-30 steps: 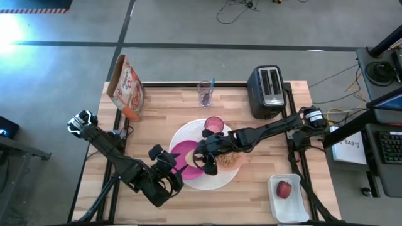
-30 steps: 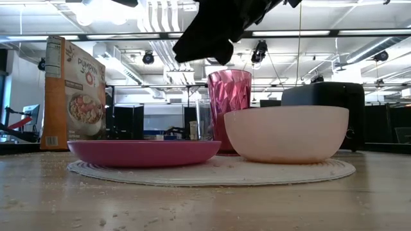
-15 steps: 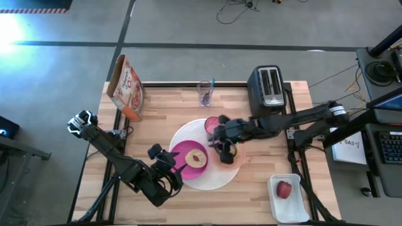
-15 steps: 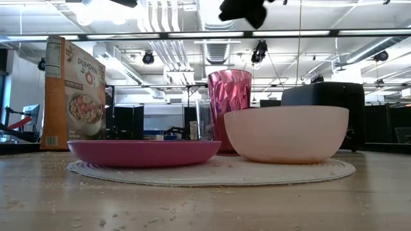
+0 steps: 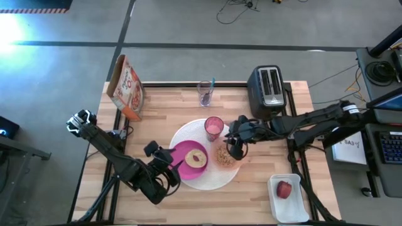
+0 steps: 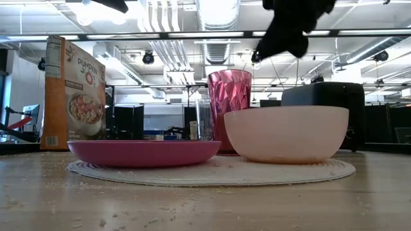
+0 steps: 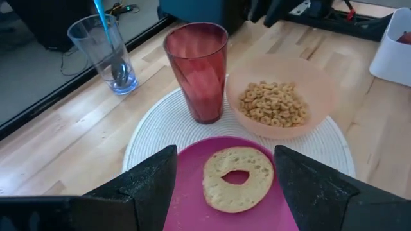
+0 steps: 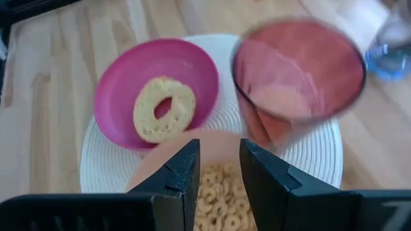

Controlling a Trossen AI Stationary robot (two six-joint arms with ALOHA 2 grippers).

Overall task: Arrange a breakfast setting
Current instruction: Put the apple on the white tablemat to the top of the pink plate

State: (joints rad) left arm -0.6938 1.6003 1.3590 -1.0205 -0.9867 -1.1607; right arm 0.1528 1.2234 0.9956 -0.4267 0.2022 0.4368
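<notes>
On the wooden counter (image 5: 157, 113), the left gripper (image 5: 164, 162) hovers with fingers (image 7: 144, 186) spread and empty at the near rim of the small magenta plate (image 5: 191, 161) carrying a bagel (image 5: 197, 159). Beyond, on the large round white placemat (image 5: 181, 135), a translucent peach bowl (image 5: 227, 156) holds brown cereal (image 7: 273, 106). The right gripper (image 5: 235, 148), fingers (image 8: 180, 173) slightly parted and empty, hangs above the bowl beside the pink translucent tumbler (image 5: 213, 127).

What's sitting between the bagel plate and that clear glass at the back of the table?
The pink tumbler stands between the magenta plate and the clear glass, on the white placemat's rim side; past it is bare wood. The left wrist view shows this best.
</notes>
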